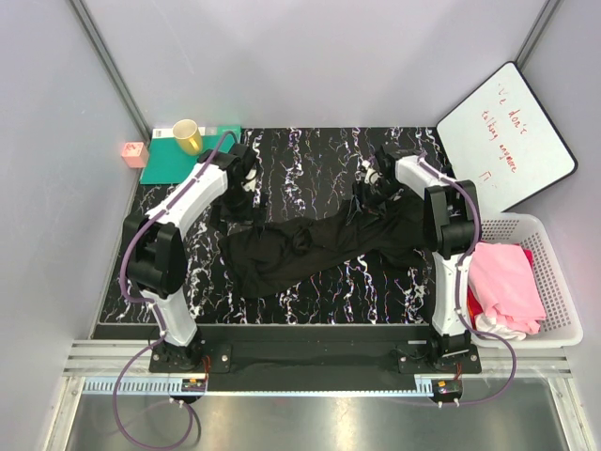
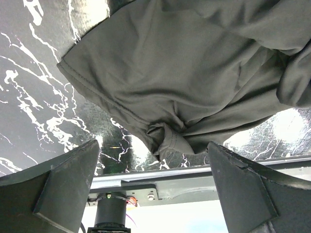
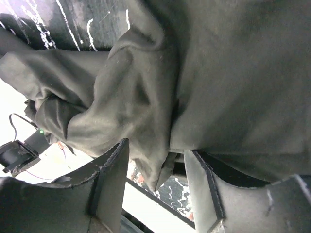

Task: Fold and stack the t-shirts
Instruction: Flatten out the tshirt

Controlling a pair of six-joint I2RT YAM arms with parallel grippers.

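black shirt: it lies in a crumpled heap (image 1: 310,249) in the middle of the table (image 1: 319,155), stretched from left to right between the two arms.
shirt shape: it is bunched and wrinkled, not flat and not folded. no white letters show.
left claw: spread wide (image 2: 153,148). it hangs over the left end of the black shirt and holds nothing.
left claw view: a hemmed edge of the black shirt and a small knot of cloth sit just past the two fingers (image 2: 68,184), with bare table beside them.
right claw: part way spread (image 3: 156,150), at the far edge of the black shirt, right of its middle.
right claw view: a fold of the shirt hangs down between the two fingers (image 3: 112,179). a dark gap shows next to the fold, so the cloth is not pinched tight.
pink shirt: it lies on top in the basket (image 1: 563,282), right of the table, well apart from the black shirt (image 1: 507,282).
white shirt: a bit of it peeks out under the pink shirt, at the near side of the basket (image 1: 498,324).
board: a white one with red writing leans at the far right (image 1: 507,132).
mat: a green one lies at the far left corner (image 1: 164,164).
cup: a yellow one stands on the far edge of the mat (image 1: 187,134).
box: a small pink one sits just left of the mat (image 1: 133,153).
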